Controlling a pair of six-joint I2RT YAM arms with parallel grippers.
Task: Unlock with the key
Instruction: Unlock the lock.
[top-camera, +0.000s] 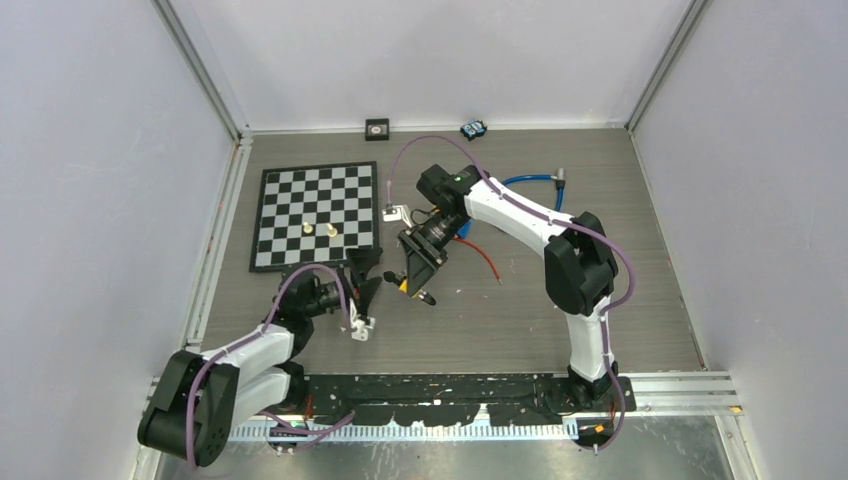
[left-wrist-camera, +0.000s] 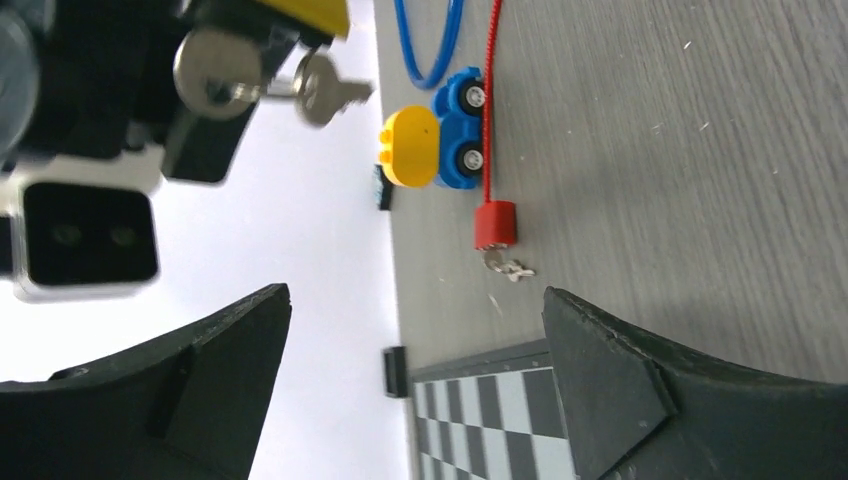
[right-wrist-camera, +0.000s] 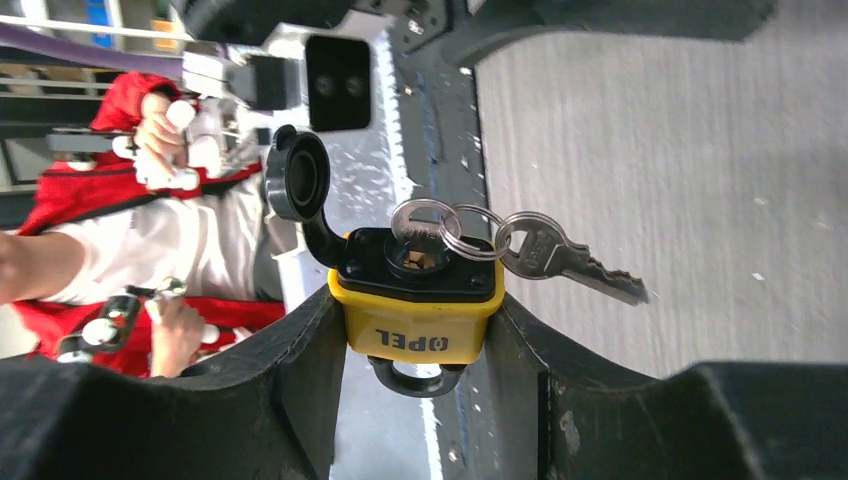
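A grey wood-grain table (top-camera: 600, 200) is seen from above, with two robot arms reaching from its near edge toward the middle. The right gripper (top-camera: 418, 272) is clamped on a yellow padlock (right-wrist-camera: 418, 325), holding it by its sides above the table, just right of a chessboard (top-camera: 315, 215). In the right wrist view, the padlock's keyhole end faces the camera and its black dust cap (right-wrist-camera: 297, 183) is flipped open to one side. A silver key (right-wrist-camera: 418, 222) sits in the keyhole, and a ring links it to a second key (right-wrist-camera: 560, 258) that hangs free to the right. The shackle (right-wrist-camera: 415, 380) shows as a small loop at the far end of the body; whether it has released cannot be told. The left gripper (left-wrist-camera: 416, 300) is just beside the padlock, its fingers spread wide with nothing between them. Farther back on the table are a blue and yellow toy car (left-wrist-camera: 440, 135), a red cable (left-wrist-camera: 490, 100) and a blue cable (left-wrist-camera: 425, 45).
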